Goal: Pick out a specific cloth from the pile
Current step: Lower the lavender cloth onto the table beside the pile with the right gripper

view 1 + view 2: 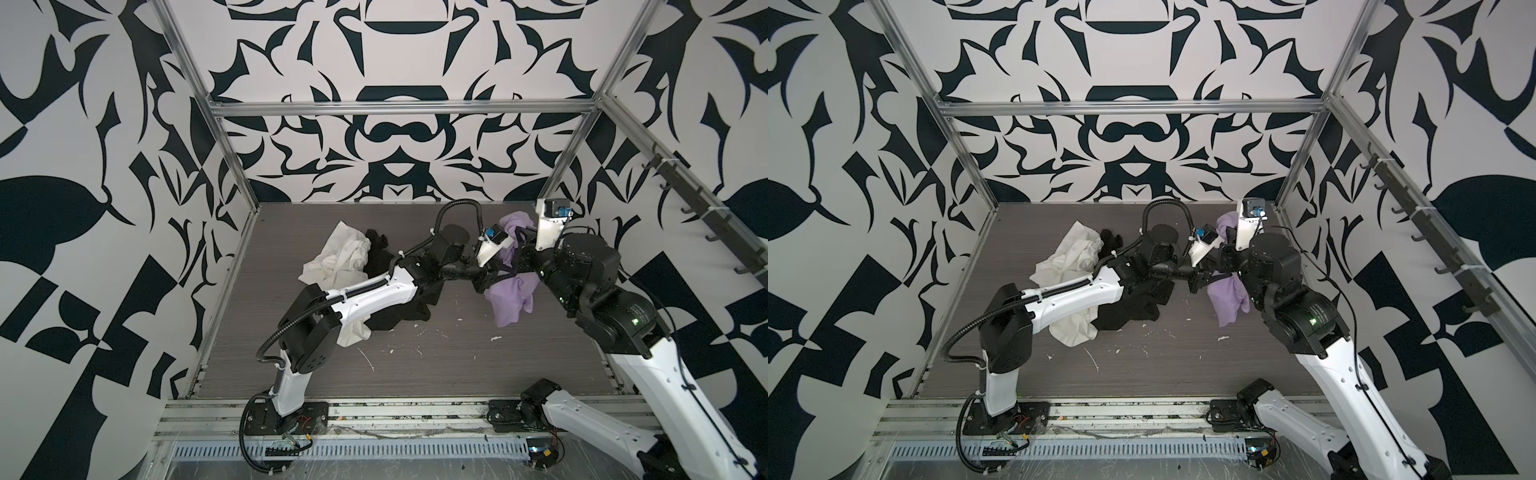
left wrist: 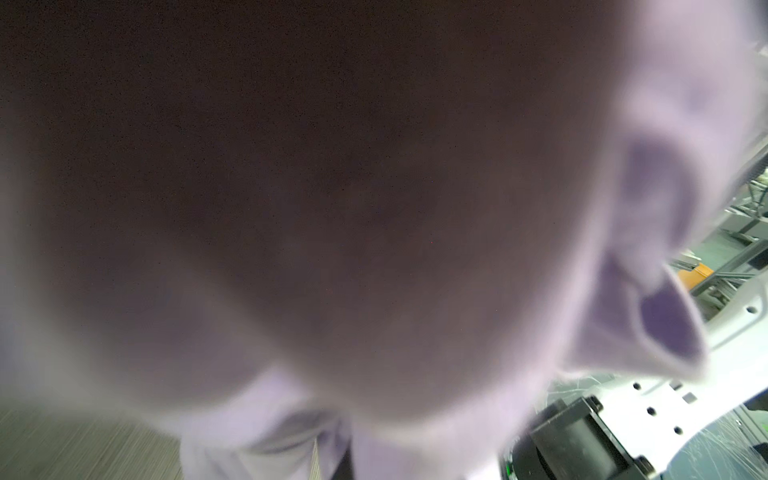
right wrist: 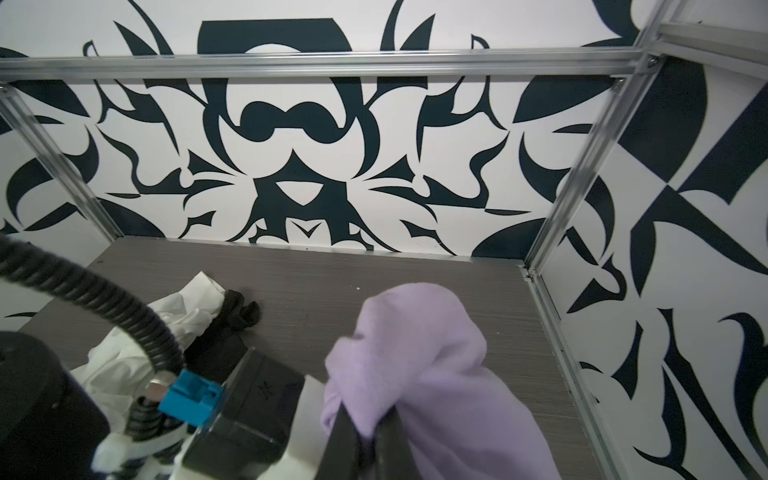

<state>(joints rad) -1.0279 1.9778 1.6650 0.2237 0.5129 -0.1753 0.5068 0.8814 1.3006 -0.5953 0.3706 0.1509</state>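
the right claw is clamping a bunched fold of the lavender cloth between its two dark fingers, low in the right wrist view, with the fabric rising in a hump above the grip and falling away to the lower right. the left claw is sitting with its jaws together, just right of centre in both top views, its tips reaching in to about the middle of the cloth's width; whether any fabric is caught in them is not showing. the left wrist view is being almost wholly covered by the blurred cloth, lying close to the lens. in both top views the cloth is hanging between the two claws at centre right, part bunched up behind the wrists and part drooping toward the counter; whether its lower end is touching the counter is unclear. the rest of the pile is lying well apart, left of centre: a crumpled white cloth and a black cloth touching it, both partly hidden under the left arm.
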